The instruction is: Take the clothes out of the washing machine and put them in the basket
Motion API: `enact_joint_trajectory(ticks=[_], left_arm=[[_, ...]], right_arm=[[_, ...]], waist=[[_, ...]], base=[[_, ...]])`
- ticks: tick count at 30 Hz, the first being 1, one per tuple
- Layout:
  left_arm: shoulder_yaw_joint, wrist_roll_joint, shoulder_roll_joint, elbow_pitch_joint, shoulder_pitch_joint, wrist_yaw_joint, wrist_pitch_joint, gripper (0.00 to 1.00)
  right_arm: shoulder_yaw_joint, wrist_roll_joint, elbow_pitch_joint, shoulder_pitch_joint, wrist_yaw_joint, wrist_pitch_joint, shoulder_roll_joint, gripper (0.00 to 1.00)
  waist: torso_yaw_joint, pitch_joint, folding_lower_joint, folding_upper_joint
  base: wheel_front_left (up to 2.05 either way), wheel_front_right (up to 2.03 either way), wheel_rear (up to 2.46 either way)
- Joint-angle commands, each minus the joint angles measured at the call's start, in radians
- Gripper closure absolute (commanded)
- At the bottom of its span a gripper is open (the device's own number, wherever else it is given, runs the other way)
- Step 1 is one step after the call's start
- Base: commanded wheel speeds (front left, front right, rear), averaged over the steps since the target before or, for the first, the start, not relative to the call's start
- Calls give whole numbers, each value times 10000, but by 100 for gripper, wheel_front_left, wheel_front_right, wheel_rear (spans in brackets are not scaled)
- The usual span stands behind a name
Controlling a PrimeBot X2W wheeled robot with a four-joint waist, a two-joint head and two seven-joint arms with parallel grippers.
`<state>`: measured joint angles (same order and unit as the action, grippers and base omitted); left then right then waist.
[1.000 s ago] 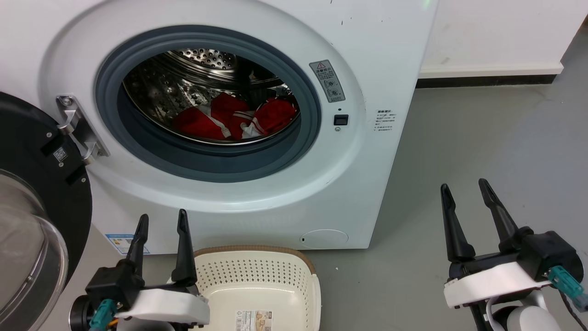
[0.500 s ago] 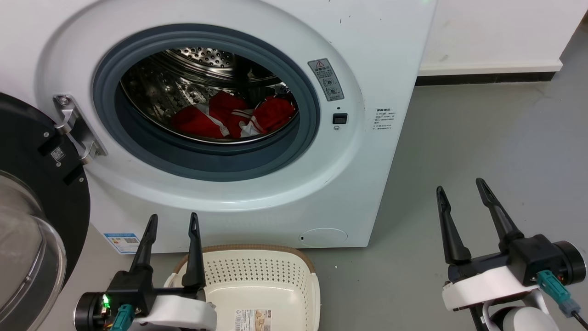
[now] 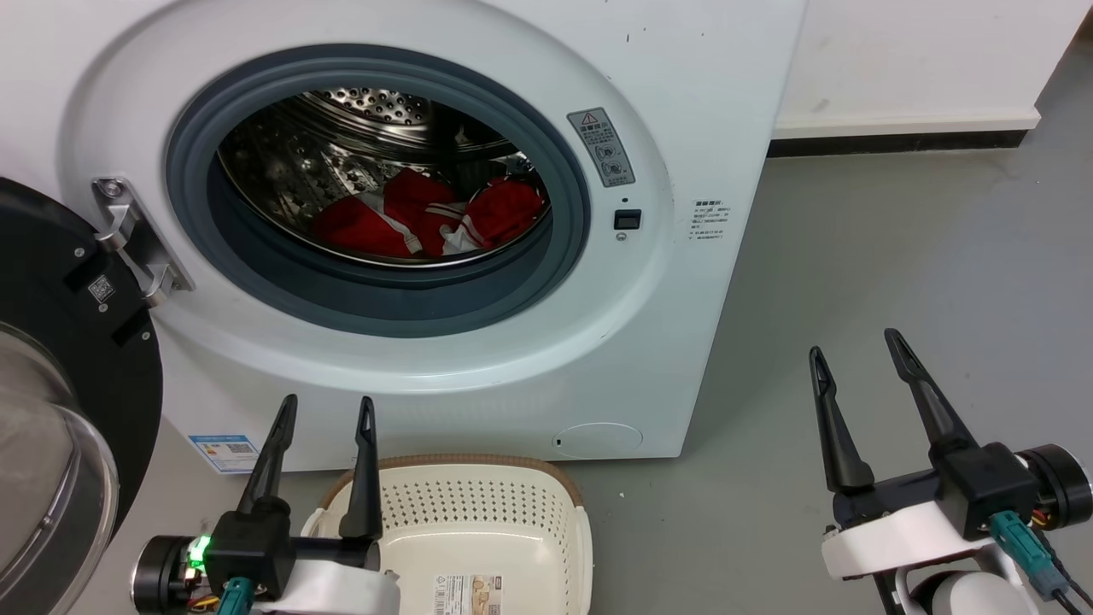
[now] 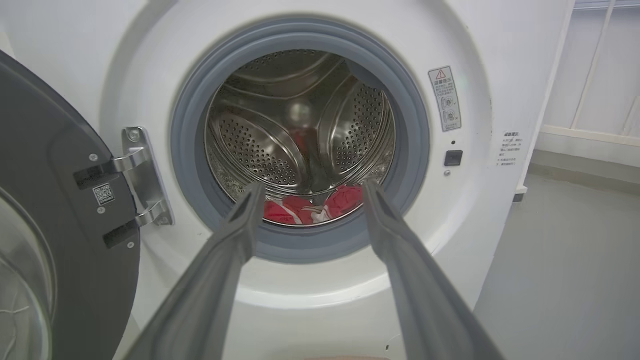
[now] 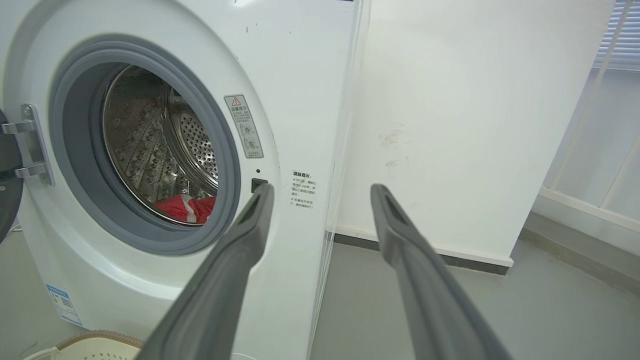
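Not begun yet — red clothes (image 3: 427, 218) lie inside the washing machine (image 3: 683, 128), basket (image 3: 478, 512) on floor (image 3: 854, 239) in front shows none, left tool (image 3: 328, 399) & right tool (image 3: 854, 342) both wide open w/ nothing held.

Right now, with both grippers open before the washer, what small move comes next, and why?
Probably ease the left gripper forward toward the porthole of the washing machine: its wrist view frames the clothes between its open fingers, the door stands open, and the basket holds no clothes yet.
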<state>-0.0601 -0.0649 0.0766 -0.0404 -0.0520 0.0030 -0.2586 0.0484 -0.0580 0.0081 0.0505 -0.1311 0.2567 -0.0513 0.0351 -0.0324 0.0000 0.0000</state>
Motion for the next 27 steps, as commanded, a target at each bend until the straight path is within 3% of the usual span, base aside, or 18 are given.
enact_joint_trajectory(ticks=[1, 27], left_arm=[[39, 278, -76, -35, -28, -64, -87, 0], [527, 344, -247, 217, 14, -565, -72, 0]], right_arm=[[-3, -225, -28, -77, 7, 98, 20, 0], [-164, 441, 280, -33, 7, 88, 20, 0]], waist=[[15, 1, 0, 0], [67, 63, 0, 0]], base=[[0, 0, 0], [0, 0, 0]])
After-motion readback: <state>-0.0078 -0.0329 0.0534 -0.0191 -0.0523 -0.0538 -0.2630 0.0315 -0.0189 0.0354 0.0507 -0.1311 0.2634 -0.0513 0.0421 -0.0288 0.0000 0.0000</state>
